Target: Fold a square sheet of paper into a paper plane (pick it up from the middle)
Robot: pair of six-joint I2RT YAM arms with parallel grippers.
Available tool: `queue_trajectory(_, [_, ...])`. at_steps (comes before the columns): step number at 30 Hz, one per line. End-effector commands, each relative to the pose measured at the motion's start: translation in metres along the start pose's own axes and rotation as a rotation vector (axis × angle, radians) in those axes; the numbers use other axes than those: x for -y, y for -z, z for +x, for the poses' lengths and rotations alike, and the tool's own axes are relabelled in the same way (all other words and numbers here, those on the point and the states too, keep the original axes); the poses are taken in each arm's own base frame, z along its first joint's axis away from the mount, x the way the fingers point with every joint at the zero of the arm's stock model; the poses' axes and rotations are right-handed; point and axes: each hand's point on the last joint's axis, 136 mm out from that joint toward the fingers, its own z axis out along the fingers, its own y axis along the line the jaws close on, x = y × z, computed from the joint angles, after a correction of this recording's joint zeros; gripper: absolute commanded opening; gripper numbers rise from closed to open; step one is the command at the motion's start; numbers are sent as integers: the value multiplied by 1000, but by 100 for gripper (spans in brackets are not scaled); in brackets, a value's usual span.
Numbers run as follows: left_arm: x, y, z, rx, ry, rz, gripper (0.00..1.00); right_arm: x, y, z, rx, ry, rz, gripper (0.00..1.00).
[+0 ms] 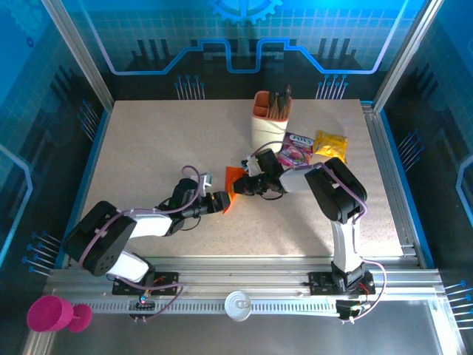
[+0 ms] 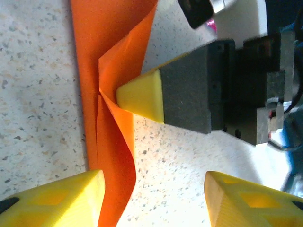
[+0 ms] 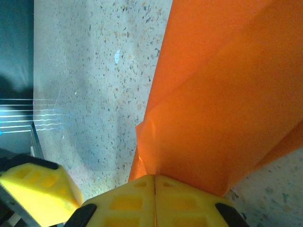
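One pinch | right end effector [image 3: 155, 187] clenched on orange paper [image 3: 222, 94], steadying its crease | left end effector [image 2: 154, 203] released, lower frame, probably regrasping

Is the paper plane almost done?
Not yet. The orange paper already has folds and creases in it. The right tool is pinched shut on it, and the left tool is open beside it. It isn't a narrow pointed dart yet, so more folding is left.
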Motion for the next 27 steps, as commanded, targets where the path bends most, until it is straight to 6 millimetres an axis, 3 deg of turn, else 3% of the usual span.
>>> queue_trajectory(1, [-9,4,8,-46,-232,-183,59,4,-9,5,-15,-10,0,9])
queue_trajectory(9, [-7,-7,13,-57,-421,-294,58,4,-12,5,-15,-20,-9,9])
queue_trajectory(27, [-16,-35,18,-80,-501,-350,47,4,-12,7,-20,-21,-19,8])
